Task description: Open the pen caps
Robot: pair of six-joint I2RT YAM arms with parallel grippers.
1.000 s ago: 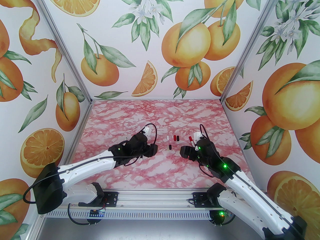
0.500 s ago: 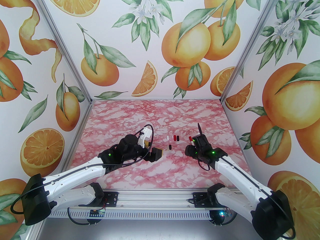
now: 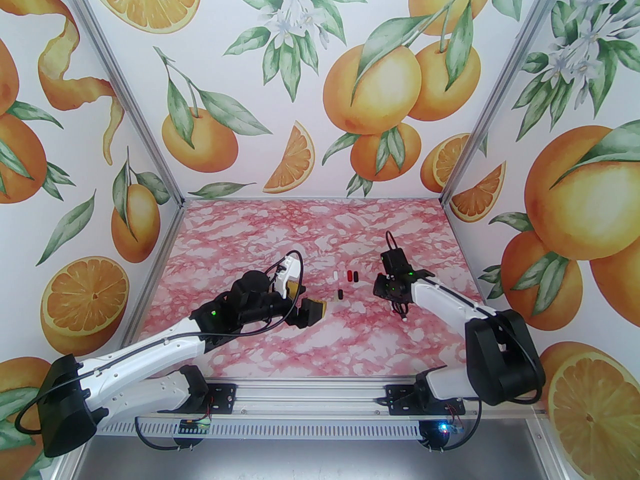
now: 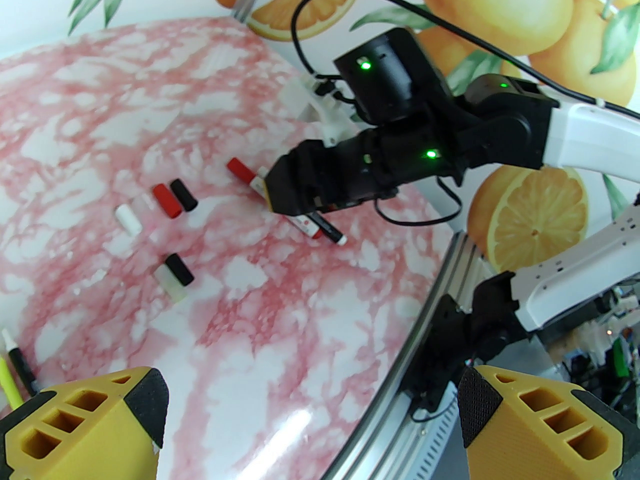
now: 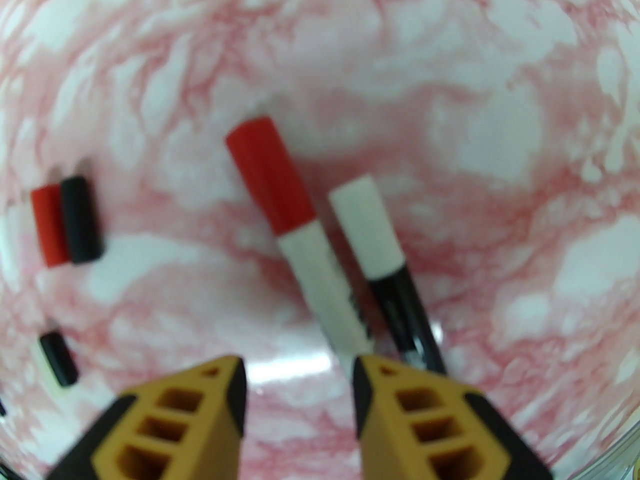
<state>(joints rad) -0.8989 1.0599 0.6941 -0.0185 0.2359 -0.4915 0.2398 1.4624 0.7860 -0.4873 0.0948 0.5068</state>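
- Left tool [image 4: 310, 408]: fingers spread wide, gripping nothing, hovering over the desk [image 3: 310, 228] left of centre.
- Yellow pen [image 4: 10, 379] and thin black pen [image 4: 21, 367] lie side by side on the desk just beside the left tool.
- Right tool [image 5: 298, 393]: narrow gap between the fingers, bare desk showing through it, nothing gripped; set low over two pens.
- Red-topped pen [image 5: 300, 248] and white-topped pen [image 5: 395, 293] lie flat, nearly parallel, caps on; both barrels pass beneath one fingertip.
- Loose caps between the two tools: near black cap [image 4: 179, 269] touching pale cap [image 4: 170, 284]; farther back white cap [image 4: 129, 219], then red cap [image 4: 166, 200] touching far black cap [image 4: 183, 195].
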